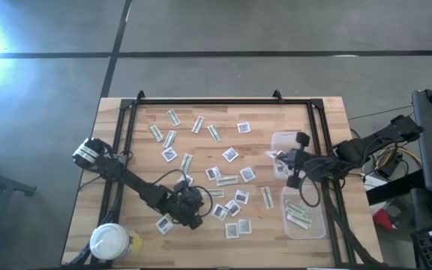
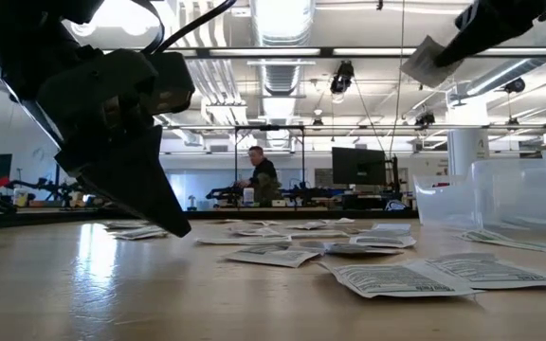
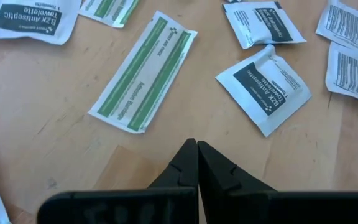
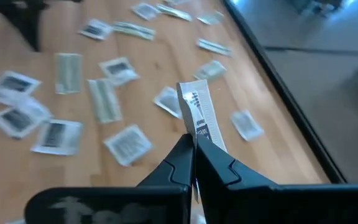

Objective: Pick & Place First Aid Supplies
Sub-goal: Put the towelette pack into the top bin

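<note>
Left gripper (image 3: pixel 197 144) closed, empty, tips low over bare wood among the scattered packets (image 1: pixel 231 154). Nearest pick: a green strip (image 3: pixel 143 72) just ahead of the tips and off to one side, lying flat, long axis diagonal to the jaw line; a white towelette (image 3: pixel 264 85) sits ahead on the other side, one corner curled. Jaws would need to open and rotate to cross the strip's short side.

Right gripper (image 4: pixel 194 147) clamped on a white towelette, held upright by its end, above the tubs (image 1: pixel 304 217). Near tub already holds several strips; drop in the far tub looks next.
</note>
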Available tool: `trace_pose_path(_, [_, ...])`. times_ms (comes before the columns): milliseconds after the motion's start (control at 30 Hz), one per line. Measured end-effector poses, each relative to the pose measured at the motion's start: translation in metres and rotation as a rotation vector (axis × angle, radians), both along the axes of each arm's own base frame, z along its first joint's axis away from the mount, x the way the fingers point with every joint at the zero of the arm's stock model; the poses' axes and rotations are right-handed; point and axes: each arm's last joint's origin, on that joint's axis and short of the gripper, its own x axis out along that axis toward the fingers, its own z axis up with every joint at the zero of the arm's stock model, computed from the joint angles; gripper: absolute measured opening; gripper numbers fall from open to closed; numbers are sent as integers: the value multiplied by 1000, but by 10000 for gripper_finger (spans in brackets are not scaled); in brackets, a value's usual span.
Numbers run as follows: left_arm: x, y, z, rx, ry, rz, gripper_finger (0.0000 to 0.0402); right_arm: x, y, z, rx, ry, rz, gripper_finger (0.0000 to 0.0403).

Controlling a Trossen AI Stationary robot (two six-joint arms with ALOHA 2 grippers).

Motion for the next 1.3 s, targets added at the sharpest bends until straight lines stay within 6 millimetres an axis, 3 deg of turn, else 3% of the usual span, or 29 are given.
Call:
trace_pose_path(300, [6,8,1,27,-13,-9,1,-25,-18,-6,50,65,-236,8])
trace_pose_path(633, [14,17,5,60,-51,-31,1,-33,-34,-23,115,126,-486,8])
trace_pose_path(1000, [25,11,18,113,-205,-134,1,-37,-40,-65,221,241,-596,8])
trace_pose_path(1300, [26,12,19,114,-220,-133,1,-33,-39,-76,262,250,-605,8])
